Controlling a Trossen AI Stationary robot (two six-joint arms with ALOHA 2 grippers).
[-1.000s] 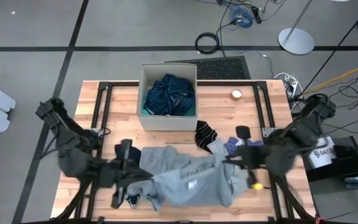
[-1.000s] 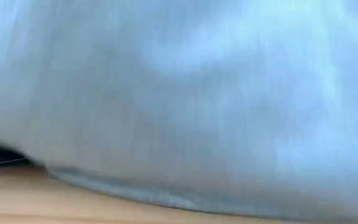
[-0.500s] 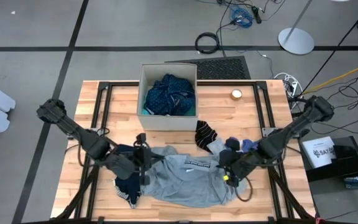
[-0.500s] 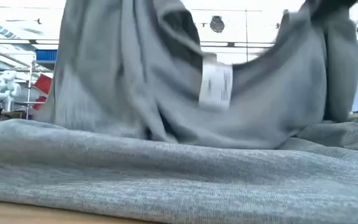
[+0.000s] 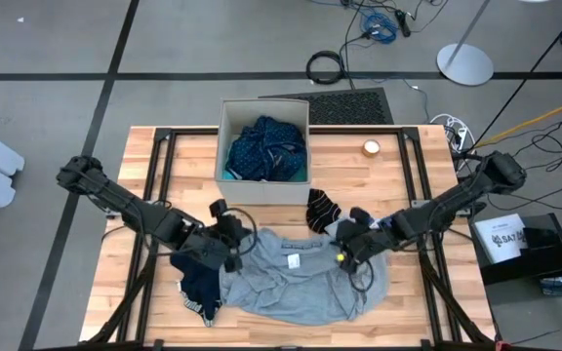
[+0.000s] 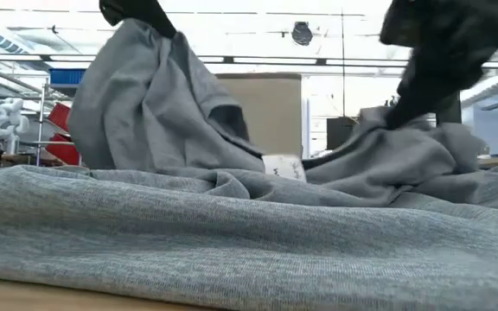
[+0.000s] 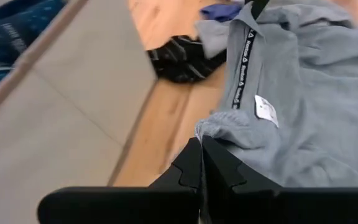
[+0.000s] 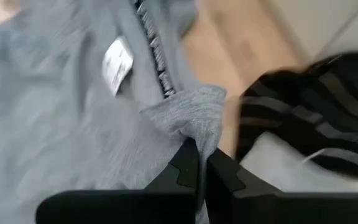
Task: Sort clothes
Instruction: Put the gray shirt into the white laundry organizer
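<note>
The grey shirt (image 5: 296, 278) lies mostly spread on the table; left gripper (image 5: 234, 237) and right gripper (image 5: 344, 246) each pinch one top corner tight.

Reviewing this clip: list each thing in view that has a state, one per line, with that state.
Grey garment: spread on the table, two edges pinched and lifted.
Left gripper: shut on the grey garment.
Right gripper: shut on the grey garment.
Box: open, holding a navy dotted garment.
Striped socks: loose on the table beside the box.
Dark garment: crumpled, partly under the grey one.
</note>
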